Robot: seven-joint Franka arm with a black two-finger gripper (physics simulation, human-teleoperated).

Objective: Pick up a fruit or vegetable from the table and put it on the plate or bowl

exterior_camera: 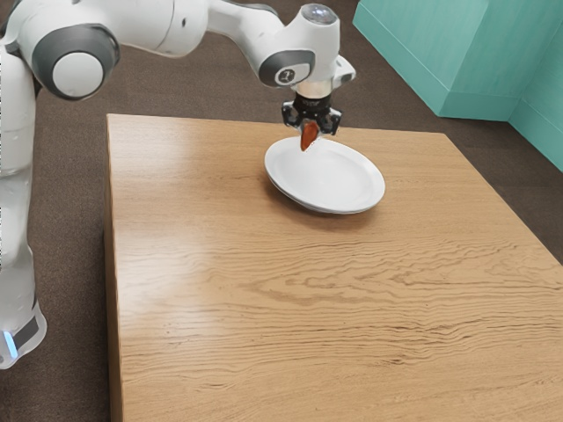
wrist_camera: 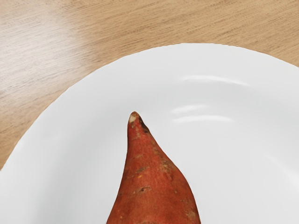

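The black gripper is clamped around the upper end of a reddish sweet potato. It hangs upright over the white plate, near its rim, with its tapered tip pointing down.

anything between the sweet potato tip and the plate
Nothing lies there. In the wrist view the sweet potato, held in the gripper, points down at a bare white stretch of the plate.

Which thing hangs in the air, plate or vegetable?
The tapered red-brown sweet potato, gripped by the black claw; the round white plate lies on the wooden table.
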